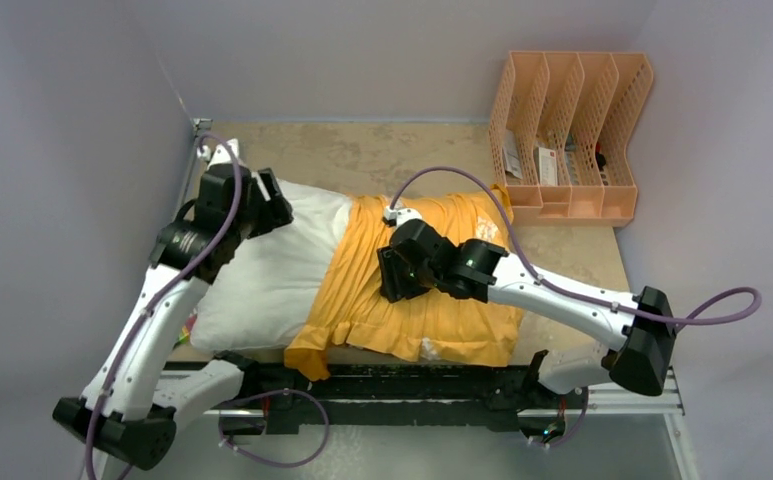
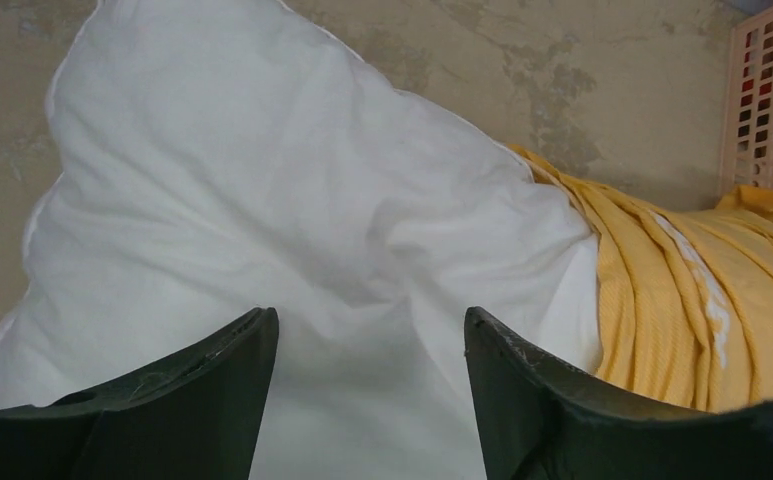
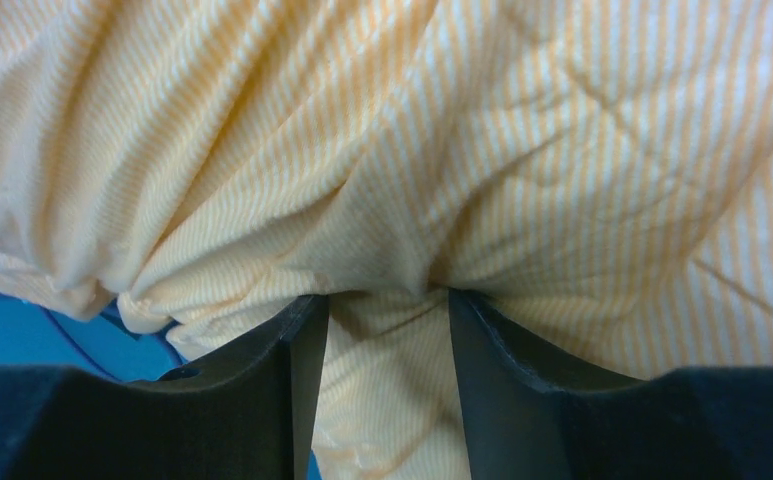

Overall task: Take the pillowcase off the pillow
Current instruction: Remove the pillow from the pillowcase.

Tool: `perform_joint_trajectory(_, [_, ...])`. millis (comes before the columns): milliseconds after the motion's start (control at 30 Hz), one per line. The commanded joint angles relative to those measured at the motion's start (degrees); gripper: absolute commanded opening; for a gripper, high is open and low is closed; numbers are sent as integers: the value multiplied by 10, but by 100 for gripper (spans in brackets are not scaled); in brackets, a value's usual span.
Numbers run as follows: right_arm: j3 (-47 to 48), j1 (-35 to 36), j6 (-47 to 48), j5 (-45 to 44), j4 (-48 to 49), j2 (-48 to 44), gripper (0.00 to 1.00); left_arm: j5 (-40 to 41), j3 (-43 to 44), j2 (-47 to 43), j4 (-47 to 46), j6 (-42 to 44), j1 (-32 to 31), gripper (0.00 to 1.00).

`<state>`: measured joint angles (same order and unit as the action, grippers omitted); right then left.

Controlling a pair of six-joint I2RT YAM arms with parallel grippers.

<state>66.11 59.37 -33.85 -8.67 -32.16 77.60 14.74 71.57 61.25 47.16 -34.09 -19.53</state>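
Observation:
The white pillow (image 1: pixel 262 280) lies across the table, its left half bare. The orange-yellow pillowcase (image 1: pixel 432 310) covers the right half, bunched in folds with its open edge near the middle. My left gripper (image 1: pixel 277 205) is at the pillow's far left corner; in the left wrist view it (image 2: pixel 370 320) is open, the white pillow (image 2: pixel 262 180) lying slack between the spread fingers and the pillowcase (image 2: pixel 692 290) off to the right. My right gripper (image 1: pixel 390 275) presses down on the cover's middle. Up close its fingers are part open over a raised fold of striped pillowcase (image 3: pixel 462 150).
A peach desk organiser (image 1: pixel 572 130) with a few small items stands at the table's back right, its lattice side (image 2: pixel 772 100) also in the left wrist view. Grey walls close in on the left, right and back. The black rail (image 1: pixel 412 385) runs along the near edge.

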Motion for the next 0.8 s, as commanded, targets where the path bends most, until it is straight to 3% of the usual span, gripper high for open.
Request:
perform_joint_trajectory(0, [4,-27,-50,-56,-11,29,53,-27,-23,-98,44,-51,2,69])
perform_joint_trajectory(367, [22,-90,-57,39,48,60,63,-123,-118,-245,170,-135,2,76])
perform_joint_trajectory(467, [45,-95,-35,40,31,81,63,-268,-168,-255,124,-108,1,77])
perform_joint_trajectory(500, [53,-95,-33,39,24,88,63,-282,-183,-249,121,-101,2,77])
perform_joint_trajectory(633, [82,-95,-18,14,3,93,65,-210,-209,-244,112,-90,2,77])
perform_joint_trajectory(700, [90,-86,-11,7,-5,79,66,-186,-214,-228,93,-88,1,58])
perform_joint_trajectory(767, [91,-66,-7,-8,-8,56,66,-182,-220,-205,66,-95,1,25])
